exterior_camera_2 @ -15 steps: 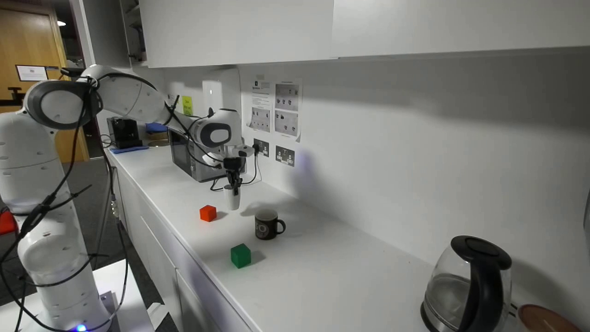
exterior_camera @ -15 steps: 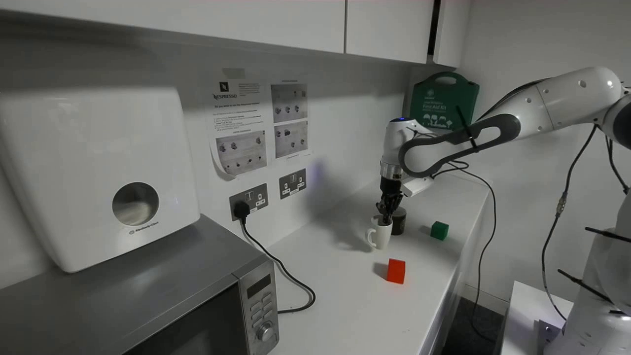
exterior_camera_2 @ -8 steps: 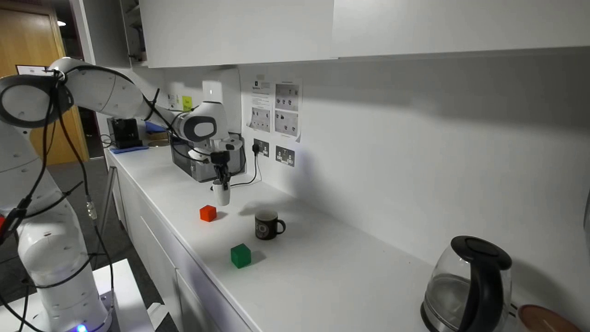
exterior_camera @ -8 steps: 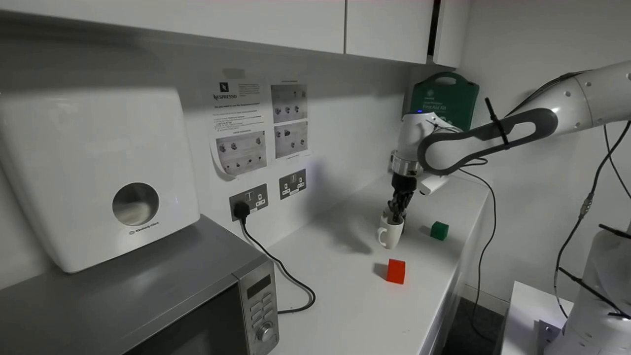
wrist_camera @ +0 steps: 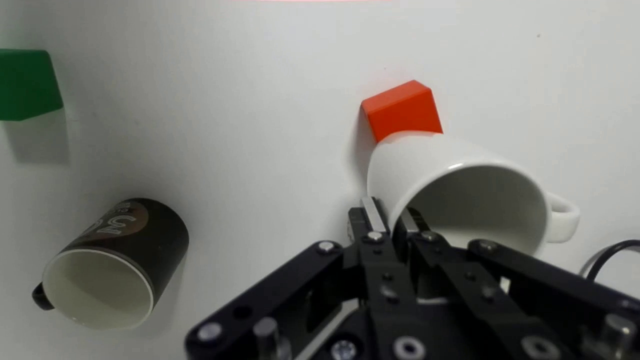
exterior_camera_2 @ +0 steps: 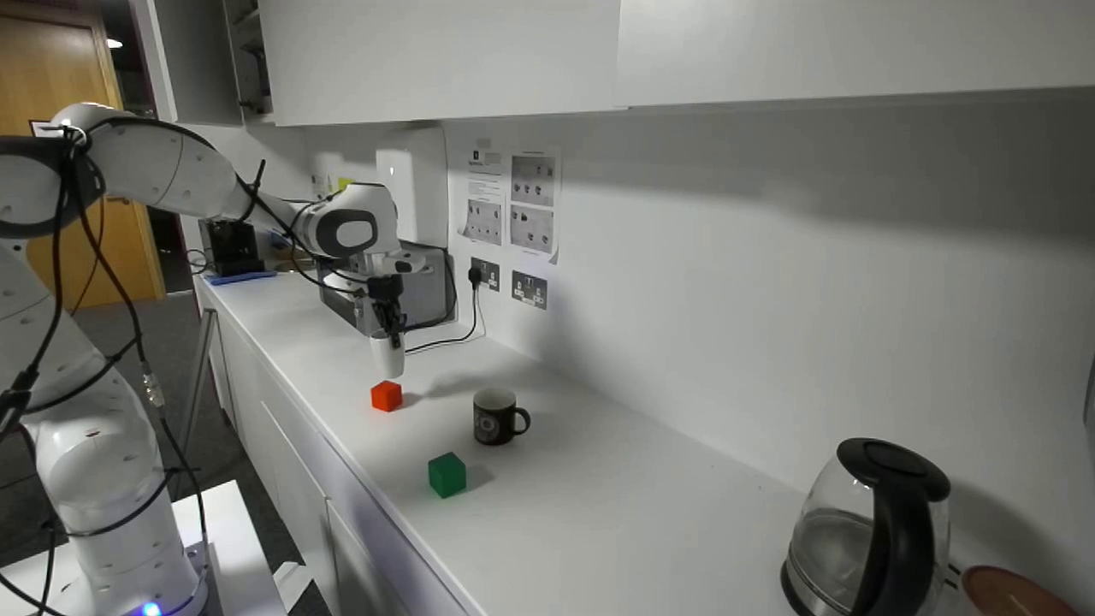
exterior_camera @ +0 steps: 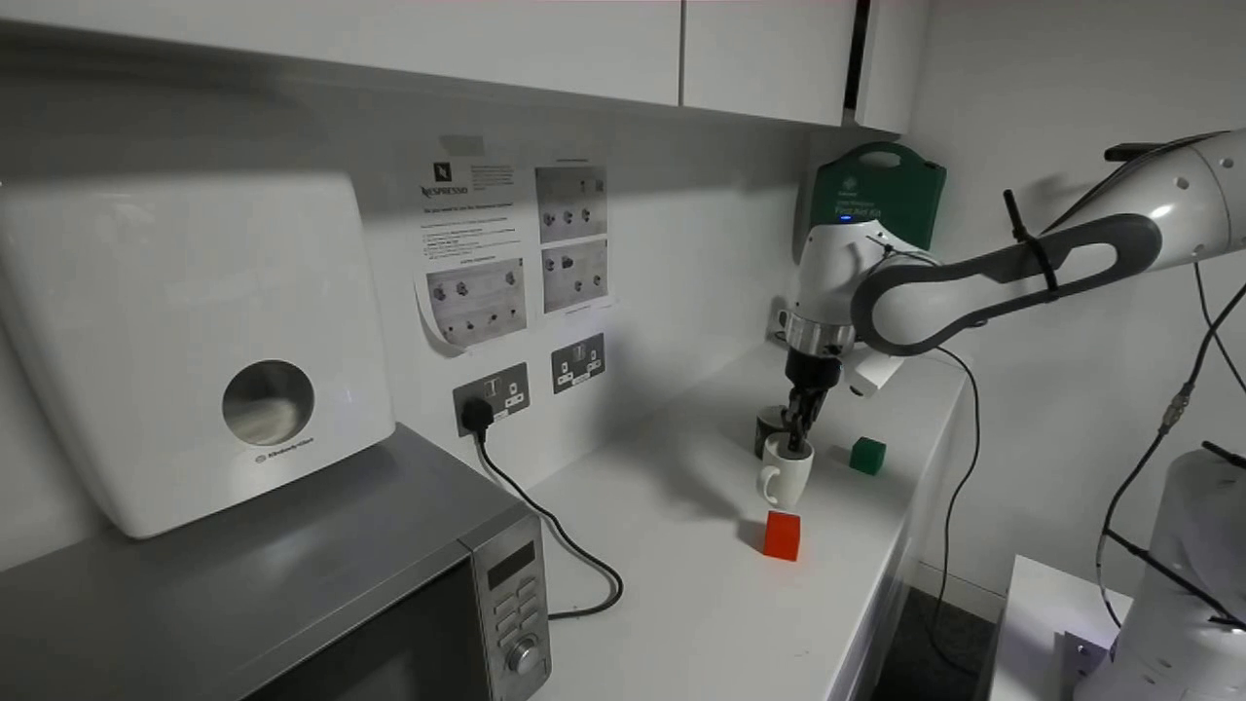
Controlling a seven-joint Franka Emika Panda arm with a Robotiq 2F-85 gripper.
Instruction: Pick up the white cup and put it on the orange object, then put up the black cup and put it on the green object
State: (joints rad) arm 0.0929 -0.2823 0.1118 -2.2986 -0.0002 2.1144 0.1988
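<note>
My gripper (wrist_camera: 392,217) is shut on the rim of the white cup (wrist_camera: 425,155), one finger inside and one outside. The cup hangs above the counter with its mouth up, a little tilted, in both exterior views (exterior_camera: 787,477) (exterior_camera_2: 387,357). The orange block (wrist_camera: 406,112) sits on the counter close to the cup's base, partly covered by it in the wrist view; it also shows in both exterior views (exterior_camera: 783,535) (exterior_camera_2: 386,396). The black cup (exterior_camera_2: 494,423) stands upright on the counter. The green block (exterior_camera_2: 446,475) lies nearer the counter's front edge.
A microwave (exterior_camera: 370,584) with a black cable (exterior_camera: 584,555) stands on the counter (exterior_camera_2: 599,513). A glass kettle (exterior_camera_2: 868,530) is at the near end in an exterior view. Wall cabinets (exterior_camera_2: 445,60) hang above. A green first aid box (exterior_camera: 876,195) is by the wall.
The arm has drawn back toward its base and carried the white cup from over the counter's middle to close by the orange block. The blocks and black cup have not moved.
</note>
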